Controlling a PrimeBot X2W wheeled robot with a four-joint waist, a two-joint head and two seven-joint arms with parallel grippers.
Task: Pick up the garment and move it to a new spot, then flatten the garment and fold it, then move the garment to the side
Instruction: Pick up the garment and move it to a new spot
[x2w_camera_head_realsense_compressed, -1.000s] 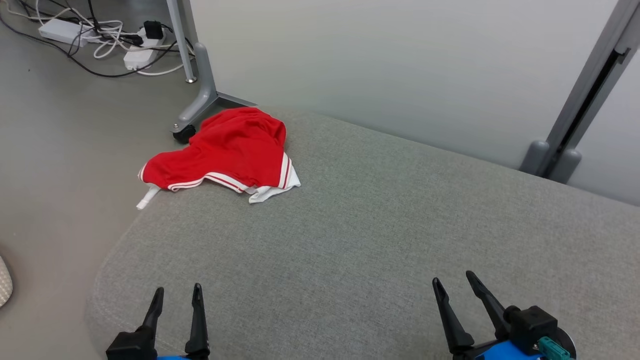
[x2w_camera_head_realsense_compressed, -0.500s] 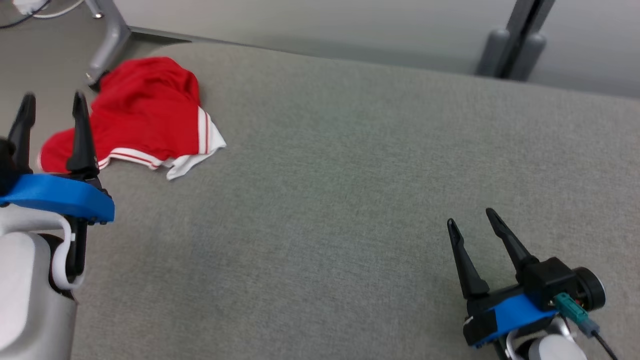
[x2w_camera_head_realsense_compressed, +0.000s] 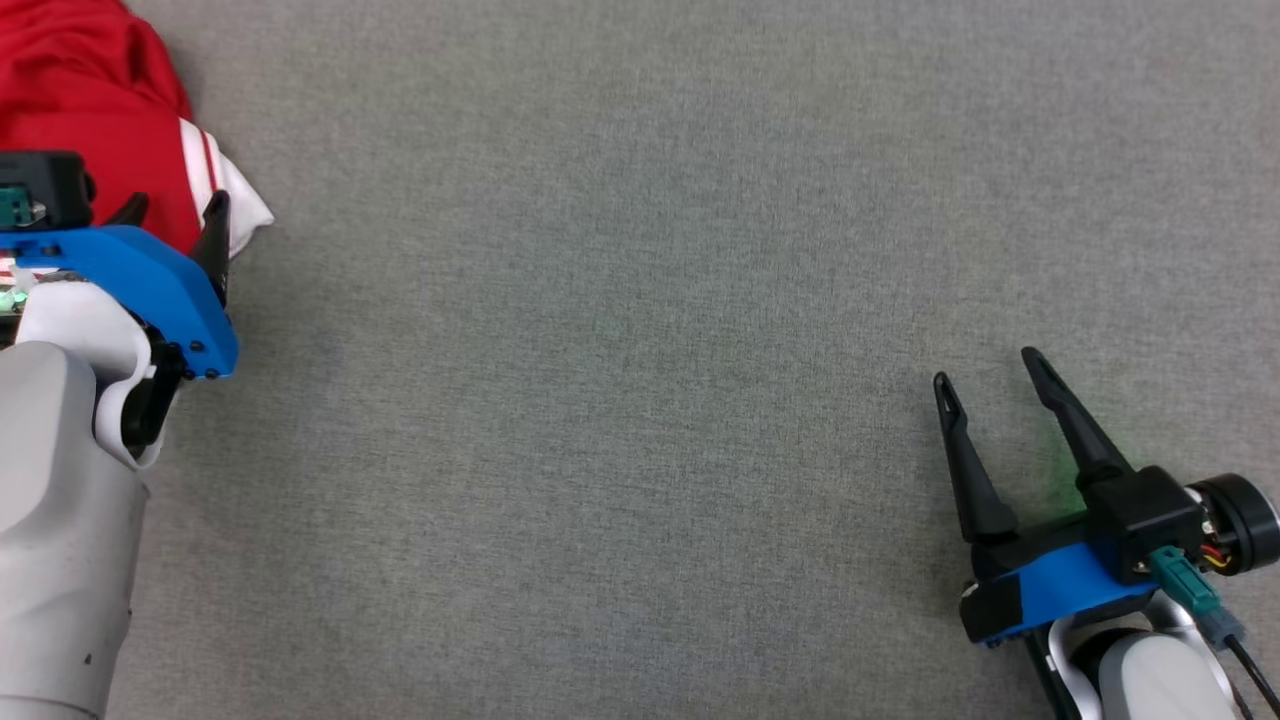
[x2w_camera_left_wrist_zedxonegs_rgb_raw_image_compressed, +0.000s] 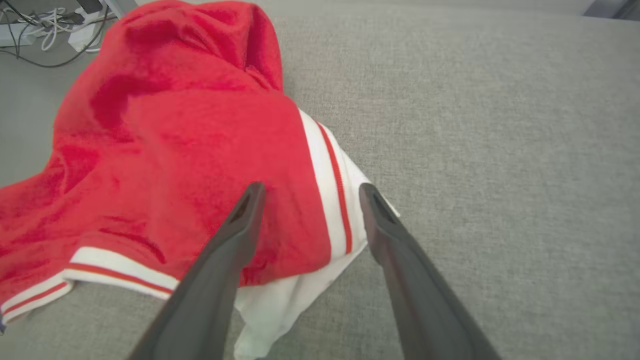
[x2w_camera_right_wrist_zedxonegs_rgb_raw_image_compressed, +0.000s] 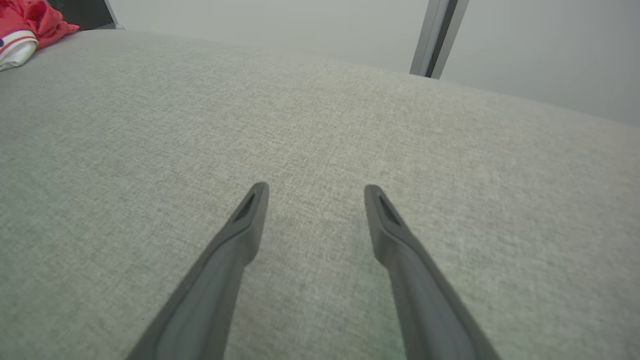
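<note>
A crumpled red garment (x2w_camera_left_wrist_zedxonegs_rgb_raw_image_compressed: 175, 150) with white trim lies at the left edge of the grey cushion (x2w_camera_head_realsense_compressed: 640, 300), directly ahead of the left gripper (x2w_camera_left_wrist_zedxonegs_rgb_raw_image_compressed: 311, 192). That gripper's fingers stand wide apart and empty over the striped hem. The right gripper (x2w_camera_head_realsense_compressed: 987, 372), equally wide and empty, hovers well apart across the cushion, so the left arm looks the nearer.

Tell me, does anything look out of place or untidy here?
The garment lies crumpled in a heap, white cloth poking out from under it, at the left of the grey surface. Nothing else stands out.
</note>
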